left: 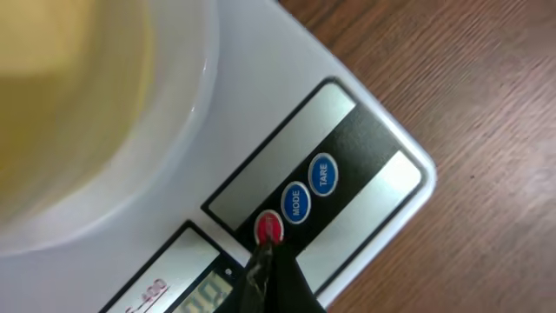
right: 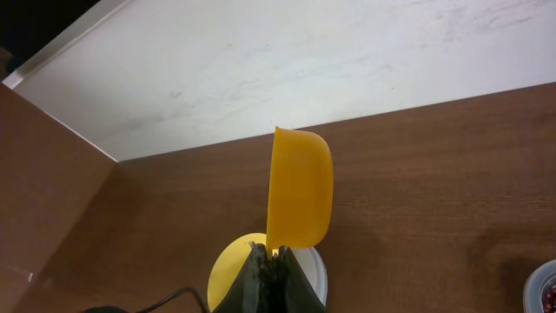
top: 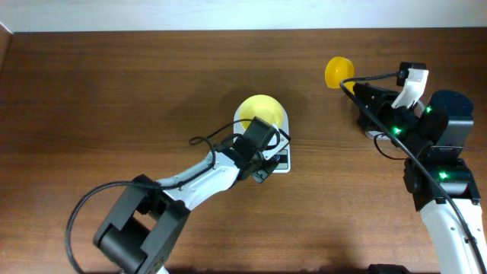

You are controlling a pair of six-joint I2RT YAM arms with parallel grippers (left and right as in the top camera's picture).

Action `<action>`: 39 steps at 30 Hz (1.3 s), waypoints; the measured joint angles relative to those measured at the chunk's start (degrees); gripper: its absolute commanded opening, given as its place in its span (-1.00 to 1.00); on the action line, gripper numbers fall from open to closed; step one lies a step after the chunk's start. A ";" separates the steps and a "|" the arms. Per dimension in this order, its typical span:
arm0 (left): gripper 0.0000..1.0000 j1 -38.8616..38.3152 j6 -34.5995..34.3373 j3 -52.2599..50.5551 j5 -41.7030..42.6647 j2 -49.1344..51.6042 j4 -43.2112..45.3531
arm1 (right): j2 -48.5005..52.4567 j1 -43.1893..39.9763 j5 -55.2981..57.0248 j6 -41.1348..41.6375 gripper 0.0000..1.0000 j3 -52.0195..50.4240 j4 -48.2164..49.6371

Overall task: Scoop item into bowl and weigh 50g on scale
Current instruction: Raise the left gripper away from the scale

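Observation:
The pale yellow bowl (top: 261, 111) stands on the white scale (top: 282, 161) at mid-table; it looks empty in the left wrist view (left: 78, 104). My left gripper (top: 266, 166) is shut, and its tip (left: 265, 252) touches the scale's red button (left: 269, 226) beside the blue buttons and the display. My right gripper (top: 354, 86) is shut on the handle of a yellow scoop (top: 338, 72), held in the air to the right of the scale. The scoop (right: 300, 187) stands on edge above the jaws (right: 276, 254). A few red-brown beans (right: 550, 289) show at the right wrist view's corner.
A clear tub's rim (right: 537, 280) holds those beans; it is mostly out of frame. The table's back edge meets a white wall (right: 304, 61). A black cable (top: 209, 139) loops beside the left wrist.

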 measured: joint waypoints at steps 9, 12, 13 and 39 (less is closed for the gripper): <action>-1.00 0.50 0.02 -0.46 1.03 -25.38 -1.86 | 0.02 0.00 0.02 0.00 -0.92 0.00 2.45; -1.00 4.87 0.02 -0.50 -1.49 -31.80 -0.11 | 0.13 0.00 1.55 0.74 -0.92 0.00 4.70; -0.99 7.96 0.02 -0.52 -2.91 -33.79 2.19 | 0.52 0.00 3.10 1.51 -0.92 0.00 5.49; -0.91 36.68 0.72 6.97 -4.26 -34.77 -1.40 | 14.49 0.00 7.85 13.86 -0.92 0.11 21.81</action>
